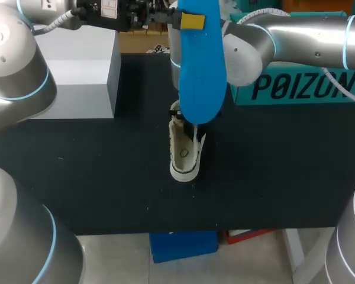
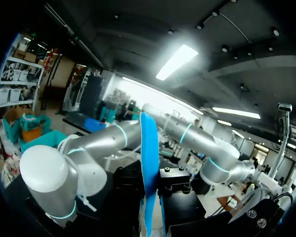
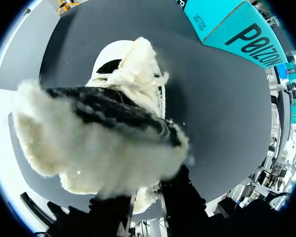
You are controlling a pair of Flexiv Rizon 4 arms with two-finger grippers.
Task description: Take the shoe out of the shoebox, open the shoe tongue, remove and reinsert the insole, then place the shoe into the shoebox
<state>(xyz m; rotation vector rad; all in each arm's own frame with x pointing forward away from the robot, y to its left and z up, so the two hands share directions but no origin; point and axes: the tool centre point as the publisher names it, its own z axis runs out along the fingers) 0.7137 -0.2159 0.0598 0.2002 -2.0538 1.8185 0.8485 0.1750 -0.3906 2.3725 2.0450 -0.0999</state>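
Left gripper clamps blue insole, raised above fleece-lined shoe on table. Right gripper at tongue; grip can't tell, probably holding it back. Reinsert: lower end first, flat along sole, tongue clear.

Blue insole over a cream-and-white shoe.
The insole is plain bright blue. The shoe has a white sole, cream fleece and a black band. The table is black, and the box is teal with dark letters.
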